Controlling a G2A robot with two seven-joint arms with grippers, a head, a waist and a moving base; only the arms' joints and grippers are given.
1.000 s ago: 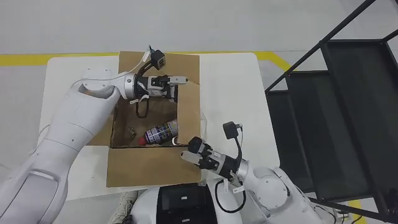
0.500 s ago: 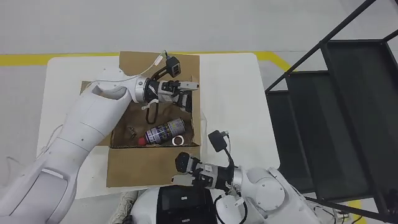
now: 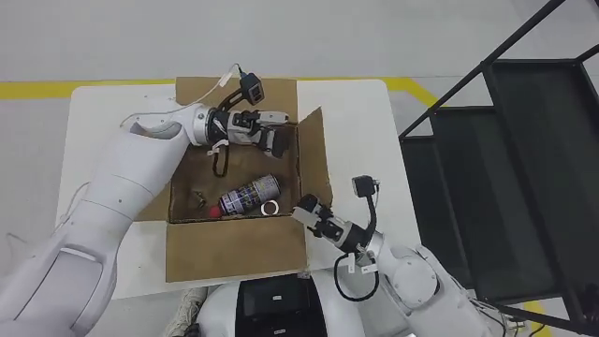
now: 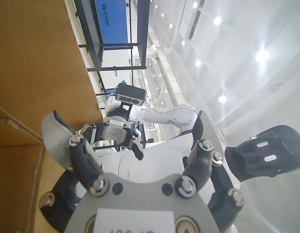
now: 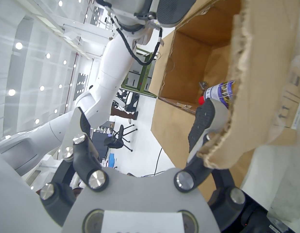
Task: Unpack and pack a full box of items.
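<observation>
Box (image 3: 234, 248) sits mid-frame on the white worktop (image 3: 356, 131), with a can (image 3: 248, 195) lying on its side low inside it.
The left tool (image 3: 279, 139) and right tool (image 3: 304, 215) are both spread wide, holding nothing. The can looks hard, smooth and round, so it may roll; grab its middle. The right flap (image 3: 316, 150) stands up and bends easily, so come in from above.

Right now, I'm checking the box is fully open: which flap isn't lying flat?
The flap beside the right gripper: it stands up, while the near flap and far flap lie flat.
</observation>
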